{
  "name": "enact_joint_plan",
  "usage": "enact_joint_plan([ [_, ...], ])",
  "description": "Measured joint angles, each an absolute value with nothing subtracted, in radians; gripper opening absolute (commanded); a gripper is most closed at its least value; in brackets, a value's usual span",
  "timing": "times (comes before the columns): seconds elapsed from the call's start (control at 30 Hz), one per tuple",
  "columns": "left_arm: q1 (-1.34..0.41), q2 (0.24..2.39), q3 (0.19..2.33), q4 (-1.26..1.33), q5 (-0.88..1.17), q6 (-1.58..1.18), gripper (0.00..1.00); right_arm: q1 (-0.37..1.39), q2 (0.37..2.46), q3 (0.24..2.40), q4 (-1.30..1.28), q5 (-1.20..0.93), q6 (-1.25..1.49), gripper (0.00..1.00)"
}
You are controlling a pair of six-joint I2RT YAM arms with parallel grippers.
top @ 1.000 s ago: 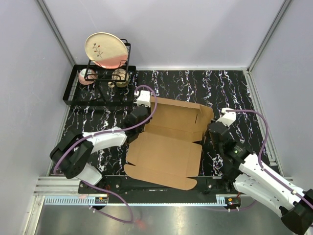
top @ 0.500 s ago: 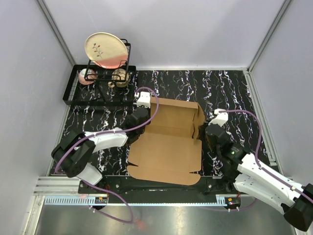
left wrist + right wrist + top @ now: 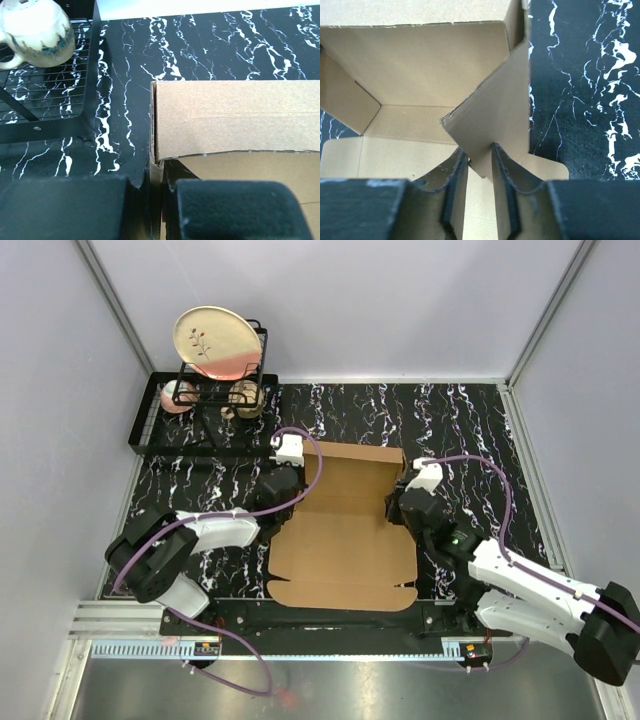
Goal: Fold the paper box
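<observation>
The paper box [image 3: 340, 540] lies in the middle of the table as brown cardboard, its back and side walls partly raised. My left gripper [image 3: 283, 496] is at the box's back left corner, shut on the upright left wall. In the left wrist view that wall's edge runs between the pads of my left gripper [image 3: 156, 177], with the back wall of the paper box [image 3: 235, 117] ahead. My right gripper [image 3: 401, 508] is at the right side. In the right wrist view my right gripper [image 3: 479, 150] stands open, slightly parted around the corner of a slanting flap [image 3: 495, 115].
A black dish rack [image 3: 160, 435] stands at the back left with a cream plate [image 3: 215, 340], a mug [image 3: 245, 395] and a pink bowl [image 3: 178, 395]. The mug [image 3: 32, 30] and rack [image 3: 50, 100] show left of the box. White walls enclose the table.
The box's right side has swung up and inward, so the box looks narrower. My right gripper has moved left with the flap and its jaws have parted. The left gripper has kept its grip.
</observation>
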State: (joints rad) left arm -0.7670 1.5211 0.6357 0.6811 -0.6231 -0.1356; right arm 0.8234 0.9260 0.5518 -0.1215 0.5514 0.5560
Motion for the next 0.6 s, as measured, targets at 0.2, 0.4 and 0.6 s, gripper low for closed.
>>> enact_joint_plan([
  [0.2, -0.783, 1.521, 0.582, 0.796, -0.584, -0.128, 0.0, 0.829, 0.904, 0.552, -0.157, 0.532, 0.535, 0.52],
  [0.4, -0.785, 1.521, 0.567, 0.864, -0.568, -0.11, 0.0, 0.83, 0.795, 0.572, -0.242, 0.542, 0.489, 0.61],
  [0.6, -0.785, 1.521, 0.567, 0.875, -0.565, -0.101, 0.0, 0.83, 0.628, 0.63, -0.313, 0.587, 0.426, 0.63],
])
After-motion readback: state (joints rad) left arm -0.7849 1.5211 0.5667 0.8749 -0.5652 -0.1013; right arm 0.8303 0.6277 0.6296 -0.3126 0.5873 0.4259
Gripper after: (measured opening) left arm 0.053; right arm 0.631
